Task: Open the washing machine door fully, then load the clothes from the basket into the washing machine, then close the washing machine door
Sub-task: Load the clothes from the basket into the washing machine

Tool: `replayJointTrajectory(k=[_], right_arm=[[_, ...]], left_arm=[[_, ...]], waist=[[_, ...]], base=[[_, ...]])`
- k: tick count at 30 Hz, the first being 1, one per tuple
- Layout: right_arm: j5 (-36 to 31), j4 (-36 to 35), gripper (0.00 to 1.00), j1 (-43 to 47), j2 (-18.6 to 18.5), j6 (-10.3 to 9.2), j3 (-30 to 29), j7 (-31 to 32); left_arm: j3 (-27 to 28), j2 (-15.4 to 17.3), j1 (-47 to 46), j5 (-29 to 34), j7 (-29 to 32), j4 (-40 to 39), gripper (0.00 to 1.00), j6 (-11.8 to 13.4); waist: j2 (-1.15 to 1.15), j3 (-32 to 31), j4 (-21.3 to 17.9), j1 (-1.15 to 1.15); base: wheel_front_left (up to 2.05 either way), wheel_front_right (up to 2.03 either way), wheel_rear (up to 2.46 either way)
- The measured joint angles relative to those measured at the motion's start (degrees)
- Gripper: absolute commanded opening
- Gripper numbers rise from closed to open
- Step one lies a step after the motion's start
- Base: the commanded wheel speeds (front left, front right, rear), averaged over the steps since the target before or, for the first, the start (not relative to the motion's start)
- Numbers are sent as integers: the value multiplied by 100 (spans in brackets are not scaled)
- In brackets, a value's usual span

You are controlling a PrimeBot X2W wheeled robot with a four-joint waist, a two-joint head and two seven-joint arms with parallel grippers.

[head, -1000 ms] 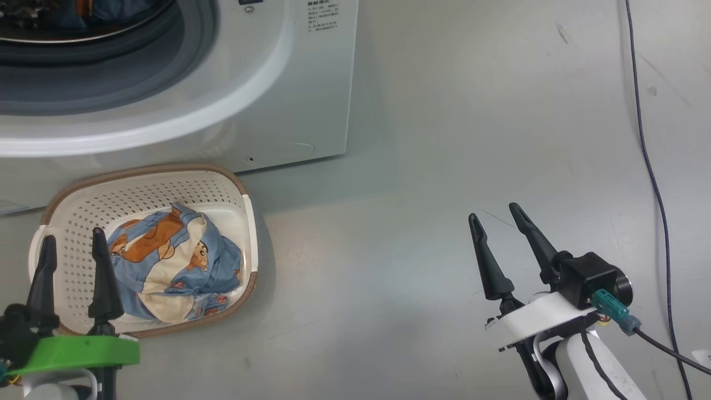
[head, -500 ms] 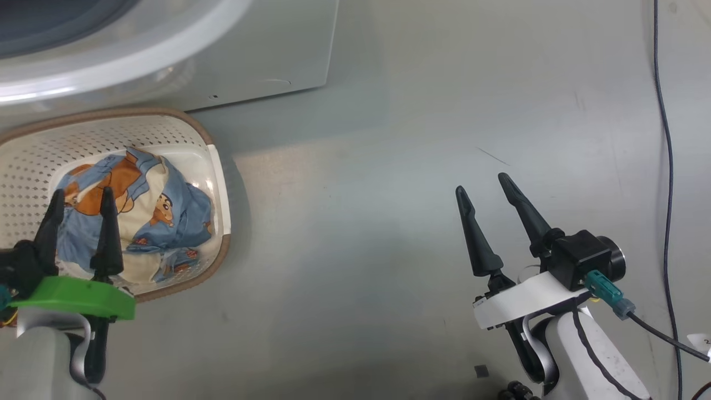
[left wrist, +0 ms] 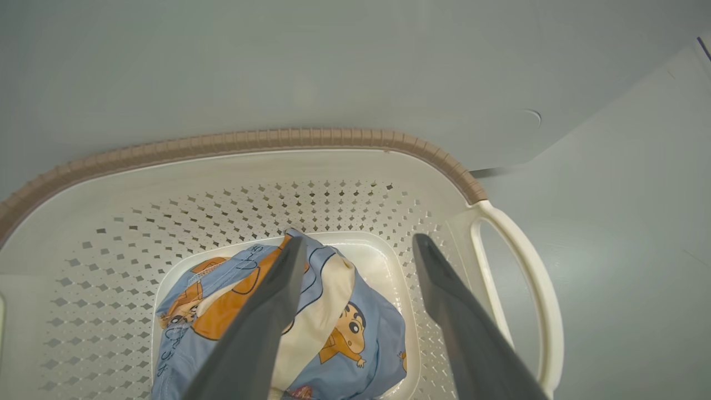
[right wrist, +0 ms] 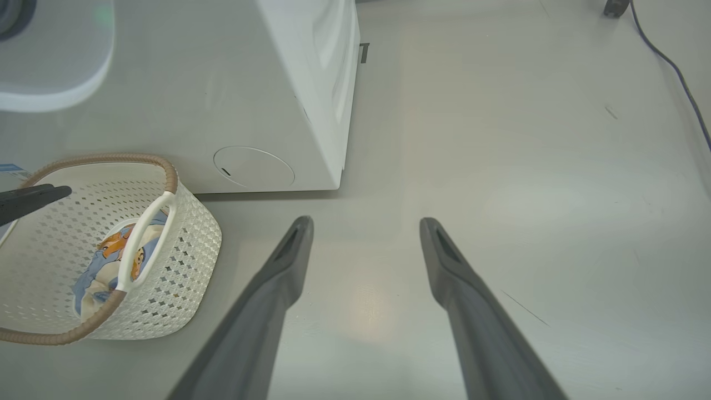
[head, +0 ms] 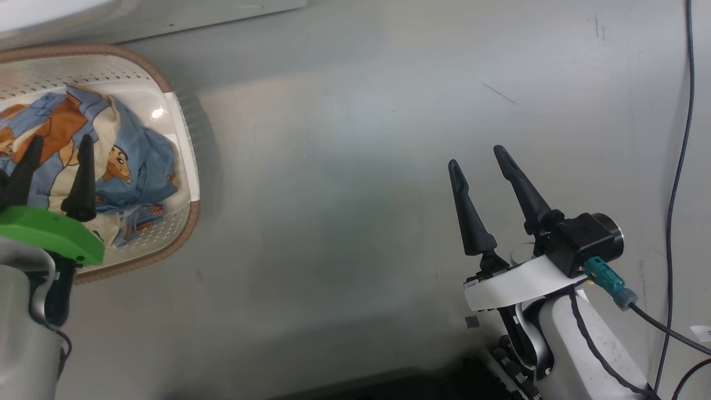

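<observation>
Blue printed clothes (left wrist: 344, 333) lie in basket (left wrist: 278, 136), on floor (right wrist: 500, 166) just beside washing machine (right wrist: 250, 100) front: loading already begun, door closing left. Left gripper (left wrist: 359, 240) wide, empty, above clothes; right gripper (right wrist: 366, 220) wide, over bare floor.

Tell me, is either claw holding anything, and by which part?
Nothing is held. The left gripper hovers open above the clothes in the basket, apart from them; the right gripper is open over the floor.

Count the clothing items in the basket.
1: the clothes, a single blue-and-beige bundle, lie on the bottom of the basket, with the open left gripper over them. Its folds may hide a second piece.
</observation>
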Motion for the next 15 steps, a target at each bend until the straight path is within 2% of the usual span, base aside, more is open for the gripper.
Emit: replayJointTrajectory(k=[3,10,15], right_arm=[[47,-67,100,-114,1,-54,43,0],[58,-170,100,-207,0,-189,85,0],[85,-203,100,-291,-1,-204,133,0]], left_arm=[[-15,60,-256,-226,121,169,100,0],[-247,254,-738,-314,467,547,100,0],[-389,361,-987,-321,655,812,100,0]], waist=[[0,237,-26,0],[0,724,-82,0],[0,993,-101,0]], base=[[0,0,0],[0,0,0],[0,0,0]])
